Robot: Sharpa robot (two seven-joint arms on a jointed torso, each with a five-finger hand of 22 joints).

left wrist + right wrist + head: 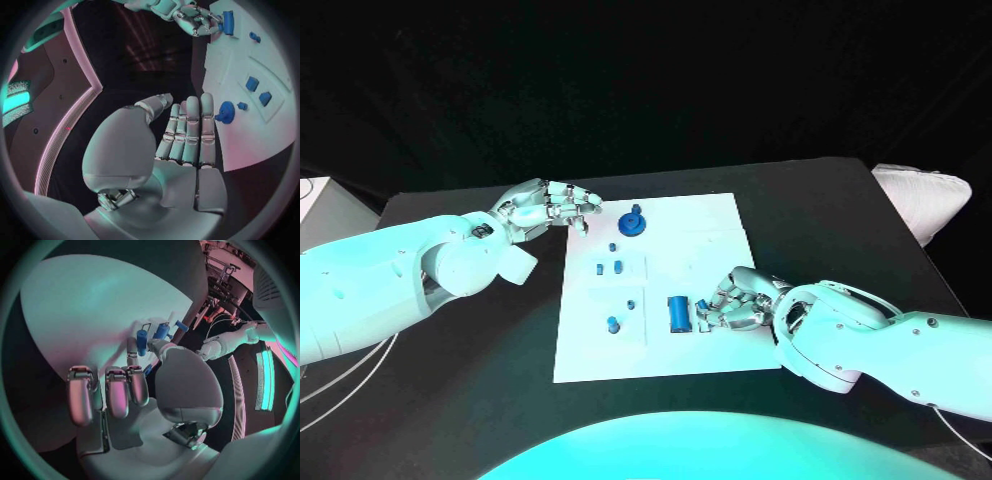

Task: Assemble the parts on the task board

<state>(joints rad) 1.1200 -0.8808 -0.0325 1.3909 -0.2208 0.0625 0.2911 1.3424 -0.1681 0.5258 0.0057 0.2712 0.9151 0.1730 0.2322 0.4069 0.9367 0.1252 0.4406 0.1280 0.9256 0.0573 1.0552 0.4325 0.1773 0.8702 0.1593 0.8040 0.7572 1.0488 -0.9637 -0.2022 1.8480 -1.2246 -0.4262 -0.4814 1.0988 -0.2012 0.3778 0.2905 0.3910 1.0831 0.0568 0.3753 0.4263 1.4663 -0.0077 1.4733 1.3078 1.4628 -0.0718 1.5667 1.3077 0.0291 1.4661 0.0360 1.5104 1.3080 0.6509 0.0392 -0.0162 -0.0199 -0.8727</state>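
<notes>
Board (pixel 718 345) white on black table (pixel 877 220); right hand (pixel 740 300) grips small blue piece (pixel 679 313); left hand (pixel 548 208) empty, fingers apart.

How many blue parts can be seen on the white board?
7: a round gear-like part at the far edge, a small piece just below it, two small blocks mid-board, two small pieces nearer, and a cylinder by the right hand. More may be hidden.
</notes>
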